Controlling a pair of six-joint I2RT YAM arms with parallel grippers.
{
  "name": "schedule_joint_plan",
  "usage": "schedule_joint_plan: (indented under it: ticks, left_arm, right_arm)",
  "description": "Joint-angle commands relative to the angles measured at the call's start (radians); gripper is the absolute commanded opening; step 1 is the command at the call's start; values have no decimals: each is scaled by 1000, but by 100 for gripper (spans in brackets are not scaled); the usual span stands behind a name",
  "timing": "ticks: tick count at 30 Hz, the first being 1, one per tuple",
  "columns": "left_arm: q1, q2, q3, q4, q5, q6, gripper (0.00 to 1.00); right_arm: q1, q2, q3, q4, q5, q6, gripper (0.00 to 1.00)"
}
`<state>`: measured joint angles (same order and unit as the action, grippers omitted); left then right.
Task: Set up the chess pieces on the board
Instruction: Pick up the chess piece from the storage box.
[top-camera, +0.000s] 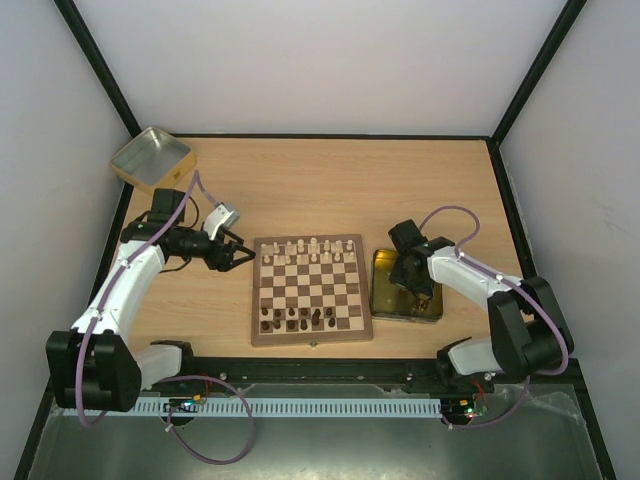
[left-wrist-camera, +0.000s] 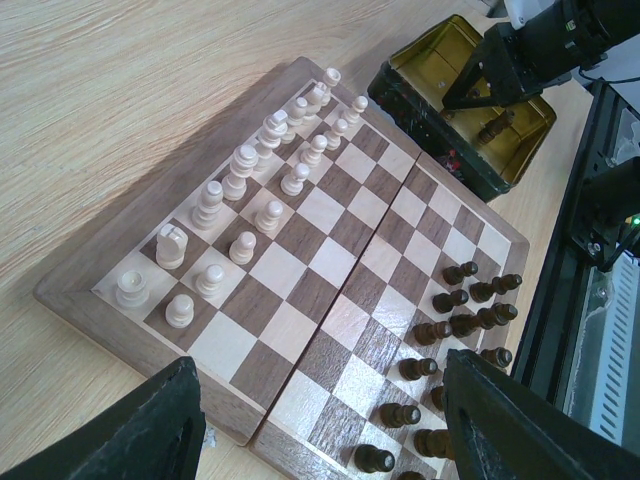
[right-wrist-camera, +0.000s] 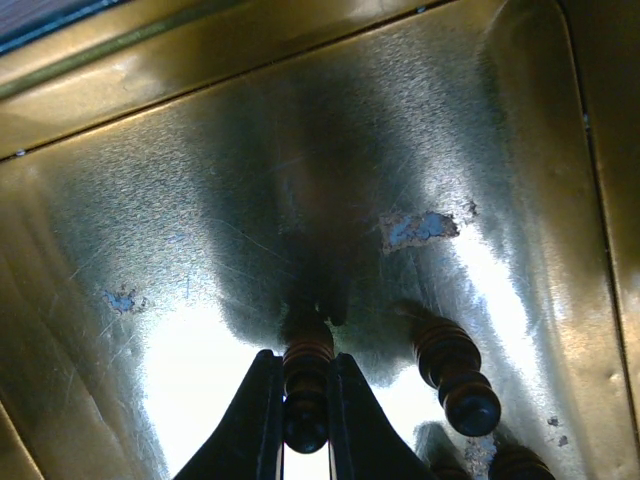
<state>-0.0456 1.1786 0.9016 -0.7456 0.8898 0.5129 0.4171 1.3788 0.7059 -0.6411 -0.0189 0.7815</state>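
Note:
The board lies mid-table. Pale pieces fill its two far rows and several dark pieces stand in its near rows. My left gripper is open and empty at the board's left edge. In the left wrist view it spans that edge, with the pale pieces on the left and the dark pieces on the right. My right gripper reaches down into a gold tin. In the right wrist view it is shut on a dark piece lying on the tin floor.
Another dark piece lies in the tin just right of the held one, and more show at the bottom edge. A second gold tin sits at the table's back left corner. Black frame rails run along the table edges.

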Motion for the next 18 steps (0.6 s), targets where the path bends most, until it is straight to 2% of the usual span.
schedule_joint_plan:
  ticks: [1,8,14,18]
  left_arm:
    - [-4,2,-7,-9,17,10,66]
    - [-5,4,-7,-9,17,10,66]
    - [-5,4,-7,-7,15,8,66]
    - [-5,9,-7,-6,13,6,66]
  right_arm:
    - [-6,7,14,7,11,-14,2]
    - [26,-96,85,-104,47,-34,2]
    - [229,-143,167,-188,100,45,2]
    - [379,-110,227,-222,114,92,2]
